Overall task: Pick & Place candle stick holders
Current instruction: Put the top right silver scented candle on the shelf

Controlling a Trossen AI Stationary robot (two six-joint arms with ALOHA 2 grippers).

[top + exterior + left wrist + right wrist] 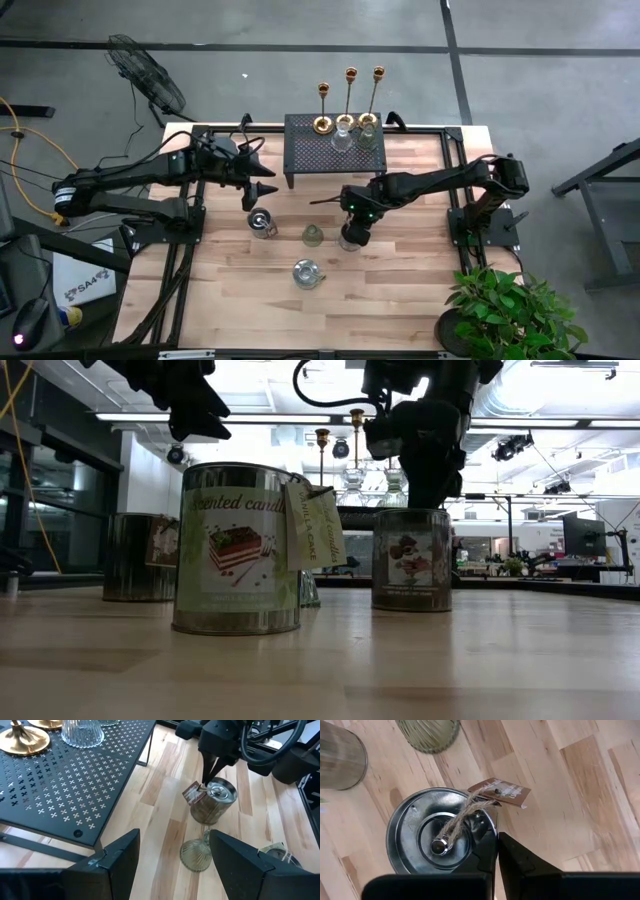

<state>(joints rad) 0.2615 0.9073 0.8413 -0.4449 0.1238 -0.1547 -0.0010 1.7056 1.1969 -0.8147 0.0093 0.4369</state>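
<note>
Right gripper (496, 847) pinches the rim of a lidded tin (440, 832) on the surface (400, 270); left gripper (172, 852) hovers, jaws spread.

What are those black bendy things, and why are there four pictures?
They are two robot arms, and each ends in a two-finger claw. All four pictures show the same moment. One camera looks down from above, one sits at table height, and one rides on each arm's wrist.

On the wooden table stands a black stand with three gold candlesticks and two glass holders on it. Another glass holder and three candle tins sit on the wood.

The right claw pinches the rim of one candle tin. The left claw hangs open above the table and holds nothing.
</note>
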